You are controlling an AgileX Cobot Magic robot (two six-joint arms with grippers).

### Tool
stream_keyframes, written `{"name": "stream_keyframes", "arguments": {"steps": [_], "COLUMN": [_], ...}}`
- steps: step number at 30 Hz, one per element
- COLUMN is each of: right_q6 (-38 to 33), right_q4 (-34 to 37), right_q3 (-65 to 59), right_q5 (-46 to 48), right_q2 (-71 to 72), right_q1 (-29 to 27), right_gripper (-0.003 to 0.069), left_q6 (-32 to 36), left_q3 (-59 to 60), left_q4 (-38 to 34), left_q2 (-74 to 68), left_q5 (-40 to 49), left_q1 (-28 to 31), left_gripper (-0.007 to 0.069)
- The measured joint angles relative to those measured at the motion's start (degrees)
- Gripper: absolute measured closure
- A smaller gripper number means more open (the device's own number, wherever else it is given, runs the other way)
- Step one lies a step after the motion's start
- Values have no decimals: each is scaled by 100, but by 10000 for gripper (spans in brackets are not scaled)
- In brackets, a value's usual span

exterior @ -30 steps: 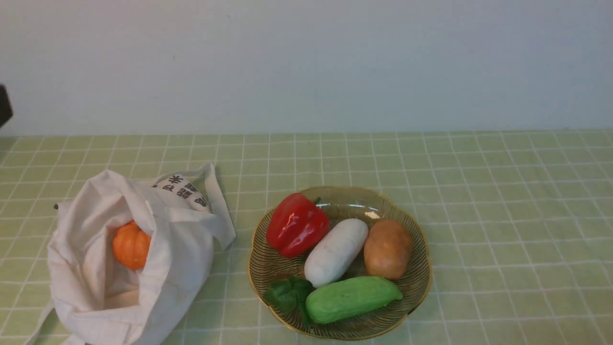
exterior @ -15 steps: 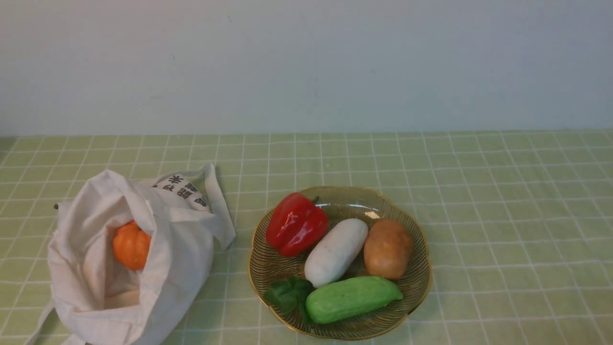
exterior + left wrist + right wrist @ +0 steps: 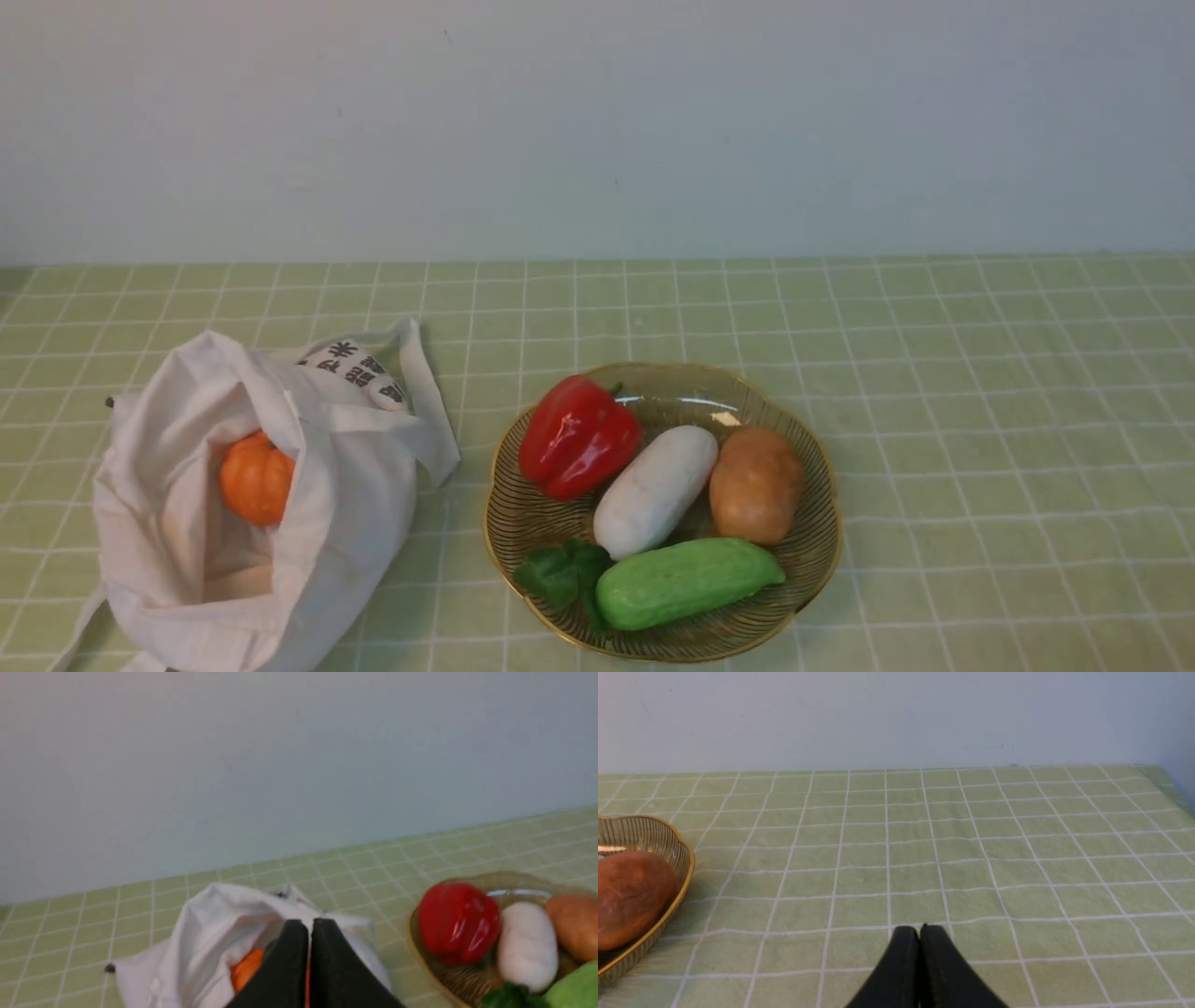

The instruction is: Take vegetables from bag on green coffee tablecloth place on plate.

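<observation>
The red bell pepper lies in the amber glass plate on the pale green gridded tablecloth. The small orange pumpkin sits inside the open off-white bag at the left. Neither gripper shows in the front view. In the left wrist view my left gripper is shut and empty, raised short of the bag, with the pumpkin just beyond its fingertips and the pepper off to one side. In the right wrist view my right gripper is shut and empty above bare cloth.
The plate also holds a white oblong vegetable, a brown potato, a green cucumber and a dark green leaf. A pale wall runs along the table's far edge. The plate's rim shows in the right wrist view.
A dark part at the front view's left edge one second ago has moved out of view. Bag, plate and vegetables have not moved.
</observation>
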State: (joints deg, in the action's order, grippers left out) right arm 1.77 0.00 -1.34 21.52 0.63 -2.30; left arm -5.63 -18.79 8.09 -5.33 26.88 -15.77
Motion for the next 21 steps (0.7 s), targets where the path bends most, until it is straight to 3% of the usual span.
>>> {"name": "stream_keyframes", "arguments": {"steps": [6, 10, 21], "right_q6": [0, 0, 0], "right_q4": [0, 0, 0], "right_q3": [0, 0, 0], "right_q5": [0, 0, 0], "right_q2": [0, 0, 0], "right_q1": [0, 0, 0], "right_gripper": [675, 675, 675], "left_q6": [806, 880, 883], "left_q3": [1207, 1896, 2030], "left_q4": [-713, -809, -809], "left_q2": [565, 595, 595], "left_q5": [-293, -334, -468], "left_q1": [754, 813, 823], "left_gripper": [629, 629, 629]}}
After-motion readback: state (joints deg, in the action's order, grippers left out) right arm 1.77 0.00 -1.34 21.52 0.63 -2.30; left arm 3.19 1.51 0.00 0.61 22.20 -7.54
